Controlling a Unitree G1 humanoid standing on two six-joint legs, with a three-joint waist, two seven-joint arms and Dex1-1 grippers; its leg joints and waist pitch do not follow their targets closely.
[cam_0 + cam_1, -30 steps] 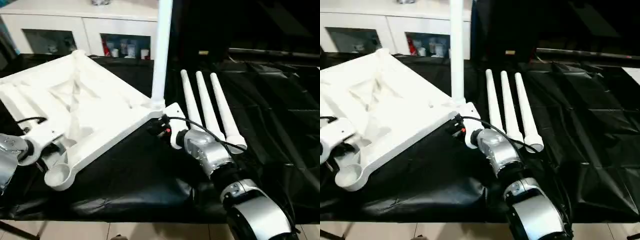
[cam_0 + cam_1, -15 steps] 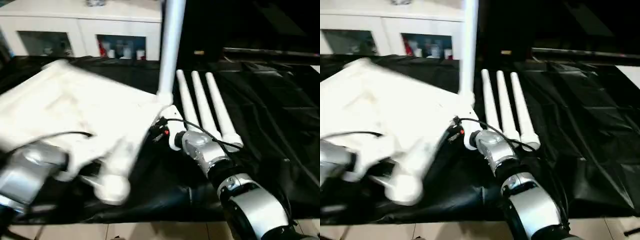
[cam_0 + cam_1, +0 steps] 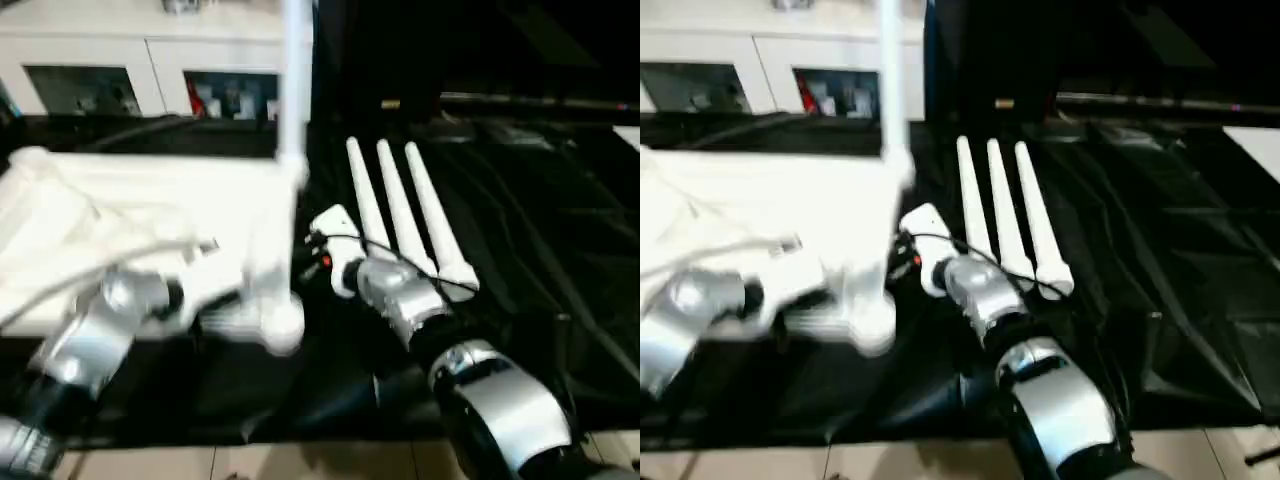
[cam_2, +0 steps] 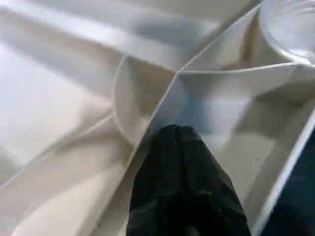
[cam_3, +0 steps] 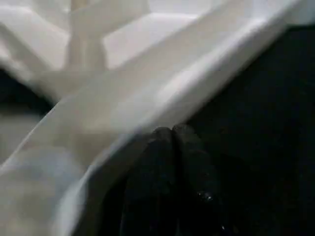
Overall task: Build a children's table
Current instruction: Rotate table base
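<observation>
The children's table's white tabletop (image 3: 150, 200) lies ribbed side up on the left, blurred with motion. One white leg (image 3: 294, 90) stands upright in its far right corner socket. Three more legs (image 3: 400, 205) lie side by side on the black cloth. My left gripper (image 4: 178, 132) is shut, its tips pressed against a rib junction on the tabletop's underside. Beside the tabletop's right edge my right gripper (image 3: 318, 252) is shut, with nothing between its fingers (image 5: 162, 135). An empty corner socket (image 3: 280, 325) points toward me.
A black cloth (image 3: 540, 200) covers the work surface, wrinkled on the right. A white cabinet with glass doors (image 3: 150, 60) stands behind. The table's front edge and pale floor (image 3: 300, 465) are close below my arms.
The tabletop has swung round, its near corner socket moving right and the upright leg leaning left. My left arm moved right with it. The right gripper has closed.
</observation>
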